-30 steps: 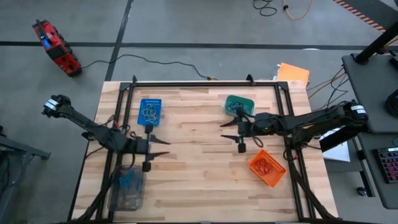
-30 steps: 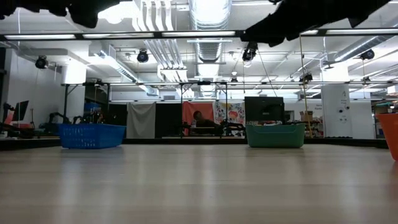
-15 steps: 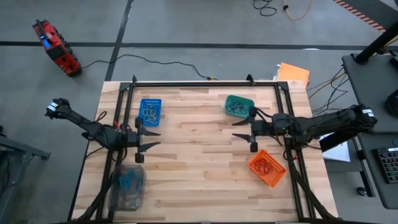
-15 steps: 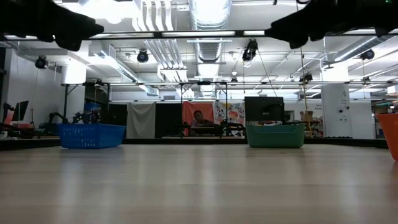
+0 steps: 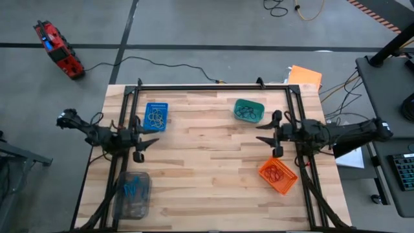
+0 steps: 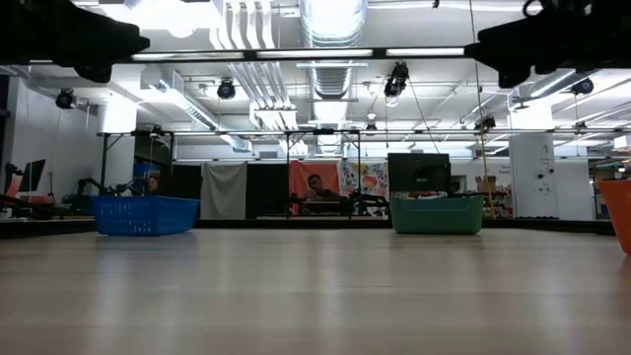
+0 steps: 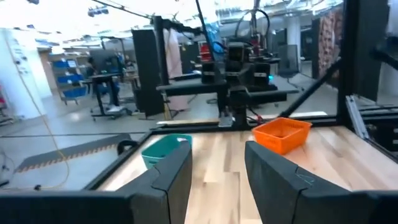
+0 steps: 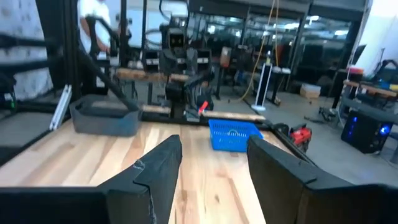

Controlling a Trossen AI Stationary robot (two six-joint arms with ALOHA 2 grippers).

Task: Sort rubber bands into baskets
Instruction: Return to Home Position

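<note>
Left tool [image 5: 147, 134] and right tool [image 5: 264, 133] hover spread and empty near the tabletop's [image 5: 207, 162] side edges. The rubber bands [image 5: 155, 116] look light and floppy, so pinching a single strand should work best.

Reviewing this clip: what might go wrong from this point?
1. In the high view the open left hand sits close beside the blue basket. The low view shows both arms held high, but a drop while folding back might clip it.
2. The open right hand hangs between the teal basket and the orange basket. A sideways swing might nudge either and spill rubber bands.
</note>
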